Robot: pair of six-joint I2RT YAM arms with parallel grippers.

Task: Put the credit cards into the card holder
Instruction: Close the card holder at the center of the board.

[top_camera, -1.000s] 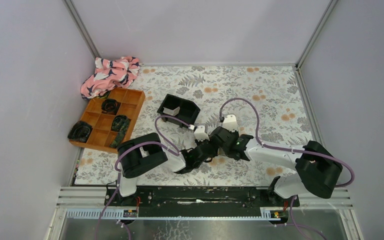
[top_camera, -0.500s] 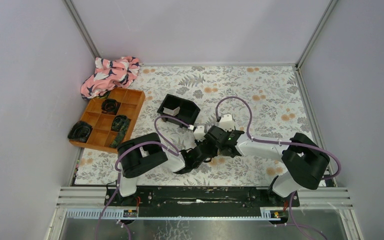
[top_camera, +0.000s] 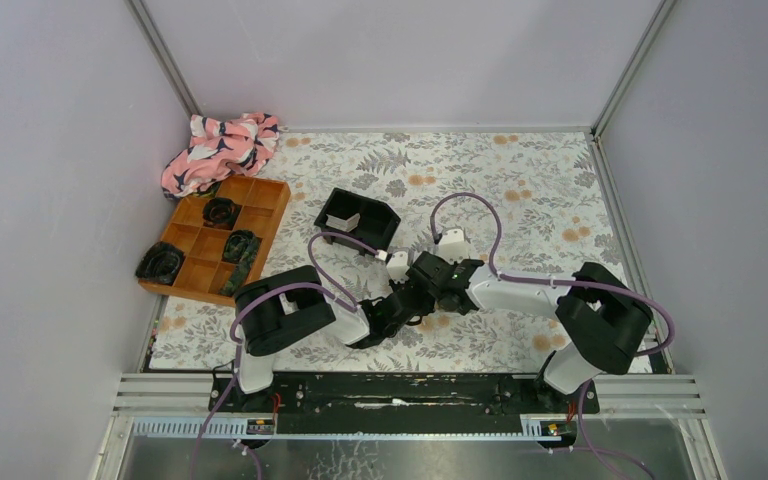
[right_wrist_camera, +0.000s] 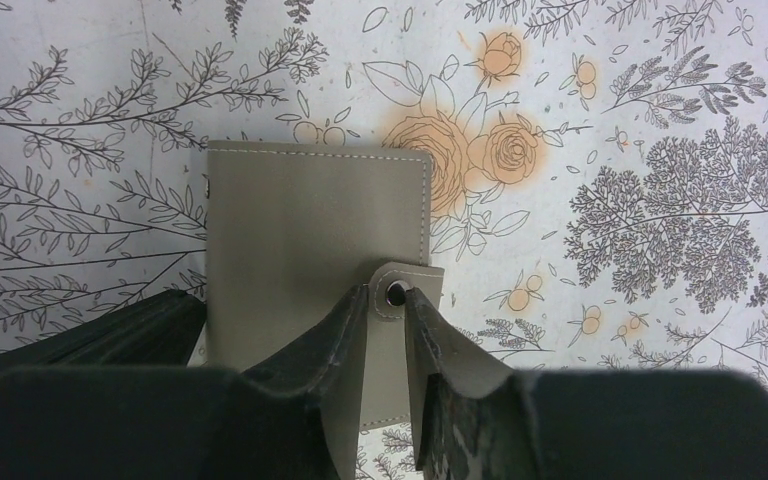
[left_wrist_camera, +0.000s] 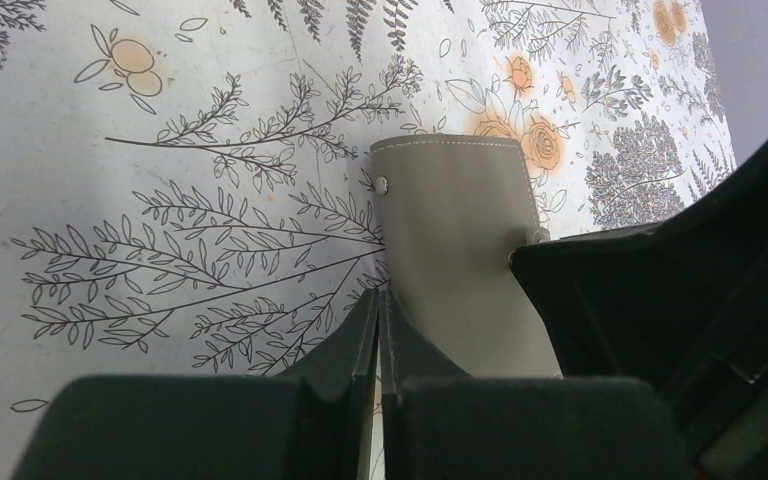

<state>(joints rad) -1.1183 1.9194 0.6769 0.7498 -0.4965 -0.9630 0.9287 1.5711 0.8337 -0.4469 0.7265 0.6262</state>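
Note:
The card holder [right_wrist_camera: 310, 240], a flat grey-taupe wallet, lies closed on the floral table, also seen in the left wrist view [left_wrist_camera: 460, 230]. Its snap tab [right_wrist_camera: 418, 275] sticks out on the right side. My right gripper [right_wrist_camera: 388, 292] has its two fingertips pressed against either side of that tab at the snap. My left gripper [left_wrist_camera: 379, 292] is shut, its tips at the holder's left edge. In the top view both grippers [top_camera: 412, 300] [top_camera: 432, 285] meet over the holder and hide it. The credit cards are not clearly in view; a pale flat piece [top_camera: 348, 221] lies in the black tray.
A black square tray [top_camera: 372, 215] stands behind the grippers. An orange compartment tray [top_camera: 260, 200] with dark items sits at the left, a pink patterned cloth [top_camera: 220, 148] behind it. Walls close in the table on three sides.
The right arm has shifted only slightly left and turned a little, and its jaws have narrowed around the snap tab. The left arm has stayed still and shut.

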